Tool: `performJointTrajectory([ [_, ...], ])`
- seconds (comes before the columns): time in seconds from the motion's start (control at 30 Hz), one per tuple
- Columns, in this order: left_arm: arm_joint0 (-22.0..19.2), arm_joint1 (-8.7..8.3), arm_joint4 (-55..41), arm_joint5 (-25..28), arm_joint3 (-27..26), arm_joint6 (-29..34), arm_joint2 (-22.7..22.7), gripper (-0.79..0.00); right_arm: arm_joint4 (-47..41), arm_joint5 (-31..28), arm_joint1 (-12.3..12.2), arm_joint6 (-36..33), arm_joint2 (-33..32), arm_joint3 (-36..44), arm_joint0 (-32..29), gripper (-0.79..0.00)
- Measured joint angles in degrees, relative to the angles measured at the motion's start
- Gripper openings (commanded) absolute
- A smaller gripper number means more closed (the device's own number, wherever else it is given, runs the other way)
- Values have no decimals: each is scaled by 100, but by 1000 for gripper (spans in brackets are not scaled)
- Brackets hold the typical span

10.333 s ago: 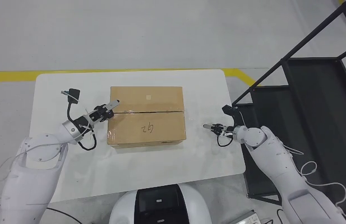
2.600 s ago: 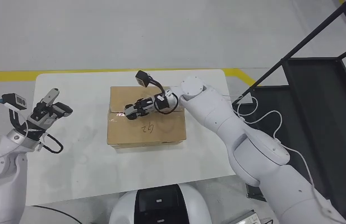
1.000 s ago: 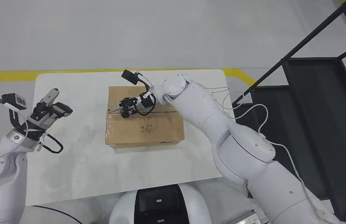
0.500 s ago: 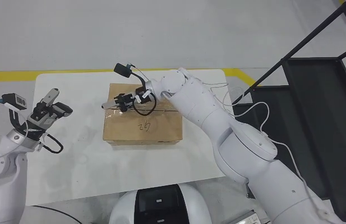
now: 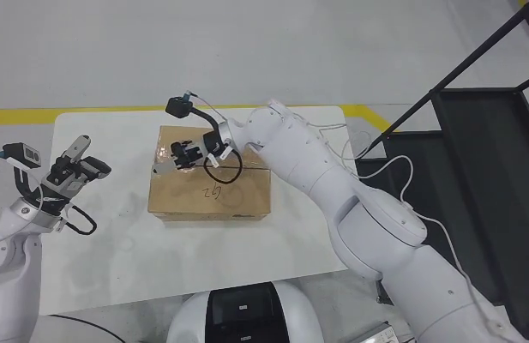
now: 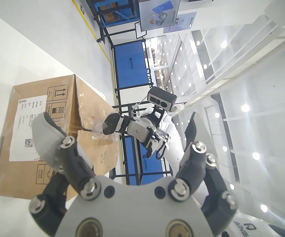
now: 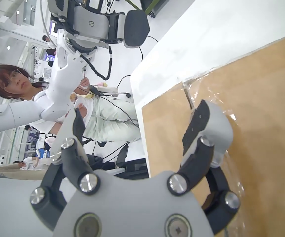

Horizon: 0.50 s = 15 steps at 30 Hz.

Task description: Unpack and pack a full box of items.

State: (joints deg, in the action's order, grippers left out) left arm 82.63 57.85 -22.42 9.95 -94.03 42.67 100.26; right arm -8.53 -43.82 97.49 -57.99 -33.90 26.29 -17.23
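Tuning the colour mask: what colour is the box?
Brown cardboard box, with a white printed label on one end; clearest in the left wrist view.

Plain brown cardboard box [image 5: 247,193] with white black-printed label [image 6: 26,124], white table [image 5: 118,257], yellow floor stripe [image 5: 24,114]

White surface [image 5: 118,249] with rounded corners, one brown cardboard box [image 5: 247,195] lying near its middle, flaps down

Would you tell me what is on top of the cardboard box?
Clear tape along its seam, a handwritten mark, the open right gripper at the seam's end. Closed flaps hide the contents.
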Motion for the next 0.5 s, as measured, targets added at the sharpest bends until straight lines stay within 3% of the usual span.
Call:
performJointTrajectory([
  [0.3, 0, 0, 0, 0, 0, 0, 0, 0, 1194, 273, -180, 927, -11, 251, 113, 0],
  [0.5, 0, 0, 0, 0, 0, 0, 0, 0, 2036, 418, -411, 1511, -142, 830, 0, 0],
])
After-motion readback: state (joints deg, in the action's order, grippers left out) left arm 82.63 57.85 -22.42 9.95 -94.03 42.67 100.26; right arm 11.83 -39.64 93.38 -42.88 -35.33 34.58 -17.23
